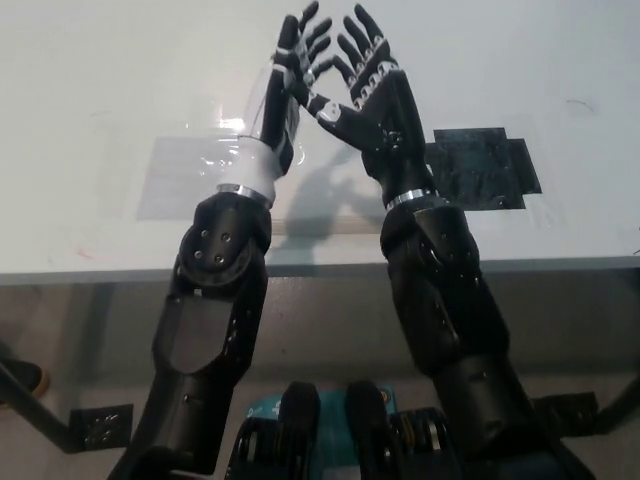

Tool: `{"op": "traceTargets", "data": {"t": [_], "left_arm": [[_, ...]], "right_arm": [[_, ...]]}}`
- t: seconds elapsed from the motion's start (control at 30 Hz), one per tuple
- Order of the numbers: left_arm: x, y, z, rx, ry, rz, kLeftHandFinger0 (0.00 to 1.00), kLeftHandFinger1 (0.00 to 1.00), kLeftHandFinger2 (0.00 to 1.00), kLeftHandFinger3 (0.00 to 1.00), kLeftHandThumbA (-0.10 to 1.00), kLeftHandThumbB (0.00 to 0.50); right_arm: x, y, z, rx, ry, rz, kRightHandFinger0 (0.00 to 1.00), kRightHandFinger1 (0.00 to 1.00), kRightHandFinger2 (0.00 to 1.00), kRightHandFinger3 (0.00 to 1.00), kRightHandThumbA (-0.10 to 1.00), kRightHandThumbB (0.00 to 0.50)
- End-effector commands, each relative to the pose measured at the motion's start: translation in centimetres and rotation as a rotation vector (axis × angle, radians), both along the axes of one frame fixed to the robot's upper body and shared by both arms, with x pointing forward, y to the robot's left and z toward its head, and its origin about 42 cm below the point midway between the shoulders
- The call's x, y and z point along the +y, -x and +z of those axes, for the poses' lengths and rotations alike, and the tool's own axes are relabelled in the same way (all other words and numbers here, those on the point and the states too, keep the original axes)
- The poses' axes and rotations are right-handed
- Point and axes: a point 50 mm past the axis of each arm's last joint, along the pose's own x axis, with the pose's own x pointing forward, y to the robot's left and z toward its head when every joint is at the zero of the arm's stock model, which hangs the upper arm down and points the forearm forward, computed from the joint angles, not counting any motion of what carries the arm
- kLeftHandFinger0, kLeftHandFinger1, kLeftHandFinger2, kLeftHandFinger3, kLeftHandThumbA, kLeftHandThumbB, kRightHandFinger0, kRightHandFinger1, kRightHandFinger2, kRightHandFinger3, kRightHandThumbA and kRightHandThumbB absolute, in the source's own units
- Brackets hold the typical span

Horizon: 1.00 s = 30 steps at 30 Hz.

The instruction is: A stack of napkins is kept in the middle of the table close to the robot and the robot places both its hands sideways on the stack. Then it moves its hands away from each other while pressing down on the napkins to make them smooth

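Both hands are held out side by side over the pale table (pixel 90 90), close together near the picture's top middle. My left hand (pixel 287 85), white with dark fingers, has its fingers spread and holds nothing. My right hand (pixel 367 90), black, stands just beside it, palm turned towards the left hand and fingers apart. Their fingertips almost meet. I cannot make out a stack of napkins against the pale tabletop. A faint glossy rectangular sheet (pixel 185 175) lies flat under the left wrist.
A dark patch of tape (pixel 485 168) sits on the table to the right of the right wrist. The table's front edge (pixel 100 268) runs across the picture below both forearms, with floor beneath it.
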Motion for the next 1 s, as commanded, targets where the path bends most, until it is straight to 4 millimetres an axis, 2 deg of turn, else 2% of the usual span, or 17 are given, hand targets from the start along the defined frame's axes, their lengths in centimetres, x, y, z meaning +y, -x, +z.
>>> {"op": "traceTargets", "data": {"t": [0.0, 0.2, 0.37, 0.47, 0.57, 0.63, 0.73, 0.83, 0.9, 0.97], "left_arm": [[-1.6, -1.3, 2.7, -0.061, 0.042, -0.020, 1.00, 1.00, 1.00, 1.00, 1.00, 0.329], [-1.9, -2.4, 1.3, 0.004, -0.004, 0.004, 1.00, 1.00, 1.00, 1.00, 1.00, 0.281], [-1.8, -3.3, 0.9, 0.048, -0.004, 0.012, 1.00, 1.00, 1.00, 1.00, 1.00, 0.306], [-1.8, -3.7, 0.2, 0.050, -0.043, 0.026, 1.00, 1.00, 1.00, 1.00, 1.00, 0.289], [-1.8, -3.9, -0.1, 0.059, -0.072, 0.044, 1.00, 1.00, 1.00, 1.00, 1.00, 0.297], [-1.9, -4.1, -0.3, 0.071, -0.070, 0.037, 1.00, 1.00, 1.00, 1.00, 1.00, 0.319], [-2.2, -4.0, -0.5, 0.086, -0.042, 0.030, 1.00, 1.00, 1.00, 1.00, 1.00, 0.290], [-2.0, -4.3, -0.8, 0.109, -0.032, 0.032, 1.00, 1.00, 1.00, 1.00, 1.00, 0.309], [-1.8, -4.7, -1.1, 0.124, -0.036, 0.053, 1.00, 1.00, 1.00, 1.00, 1.00, 0.352], [-1.7, -4.8, -1.5, 0.139, -0.033, 0.059, 1.00, 1.00, 1.00, 1.00, 1.00, 0.341]], "right_arm": [[0.8, -1.5, 4.1, -0.118, -0.082, -0.007, 1.00, 1.00, 1.00, 1.00, 1.00, 0.275], [0.5, -2.9, 2.5, -0.008, -0.172, -0.003, 1.00, 1.00, 1.00, 1.00, 1.00, 0.284], [0.6, -3.7, 2.2, 0.082, -0.264, 0.027, 1.00, 1.00, 1.00, 1.00, 1.00, 0.260], [1.0, -4.0, 2.0, 0.125, -0.302, 0.047, 1.00, 1.00, 1.00, 1.00, 1.00, 0.252], [1.4, -4.1, 2.2, 0.141, -0.317, 0.056, 1.00, 1.00, 1.00, 1.00, 1.00, 0.230], [1.9, -4.1, 2.1, 0.155, -0.326, 0.081, 1.00, 1.00, 1.00, 1.00, 1.00, 0.237], [2.3, -4.0, 1.6, 0.196, -0.363, 0.104, 1.00, 1.00, 1.00, 1.00, 1.00, 0.256], [2.8, -3.8, 1.0, 0.244, -0.423, 0.146, 1.00, 1.00, 1.00, 1.00, 1.00, 0.300], [3.0, -3.8, 0.8, 0.268, -0.423, 0.147, 1.00, 1.00, 1.00, 1.00, 1.00, 0.291], [3.2, -3.7, 0.4, 0.284, -0.406, 0.142, 1.00, 1.00, 1.00, 1.00, 1.00, 0.279]]}}
